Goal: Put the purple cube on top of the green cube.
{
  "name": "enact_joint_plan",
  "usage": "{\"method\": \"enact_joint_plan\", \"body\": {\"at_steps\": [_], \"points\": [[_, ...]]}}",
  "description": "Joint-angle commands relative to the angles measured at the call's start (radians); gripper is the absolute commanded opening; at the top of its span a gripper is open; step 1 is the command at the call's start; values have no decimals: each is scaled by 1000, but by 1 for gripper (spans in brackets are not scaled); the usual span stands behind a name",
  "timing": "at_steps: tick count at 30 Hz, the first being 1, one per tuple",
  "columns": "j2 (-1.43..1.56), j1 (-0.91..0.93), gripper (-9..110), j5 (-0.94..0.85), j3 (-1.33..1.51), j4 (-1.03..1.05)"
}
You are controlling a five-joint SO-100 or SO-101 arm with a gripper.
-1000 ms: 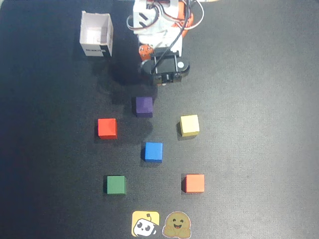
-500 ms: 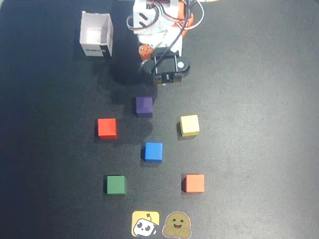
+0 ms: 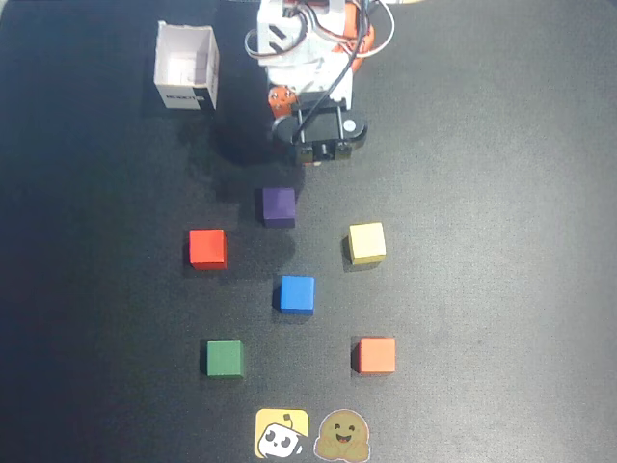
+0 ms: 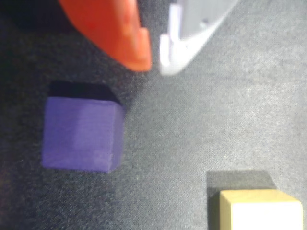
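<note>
The purple cube (image 3: 278,206) rests on the black mat just in front of the arm; in the wrist view the purple cube (image 4: 80,134) lies below and left of the fingertips. The green cube (image 3: 224,359) sits near the front left of the mat, apart from the others, and is out of the wrist view. My gripper (image 3: 310,159) hangs close to the arm's base, behind and slightly right of the purple cube. In the wrist view the gripper (image 4: 156,66) shows an orange finger (image 4: 120,33) and a white finger (image 4: 187,38) nearly together, shut with nothing held.
A red cube (image 3: 207,248), blue cube (image 3: 296,294), yellow cube (image 3: 366,243) and orange cube (image 3: 374,355) stand spread on the mat. An open white box (image 3: 187,68) is at the back left. Two stickers (image 3: 308,434) lie at the front edge.
</note>
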Motion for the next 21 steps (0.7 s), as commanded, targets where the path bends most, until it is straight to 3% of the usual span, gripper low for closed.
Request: {"method": "enact_joint_plan", "body": {"at_steps": [1, 21], "points": [[11, 8, 1, 11, -3, 2], [11, 2, 14, 106, -66, 9]]}}
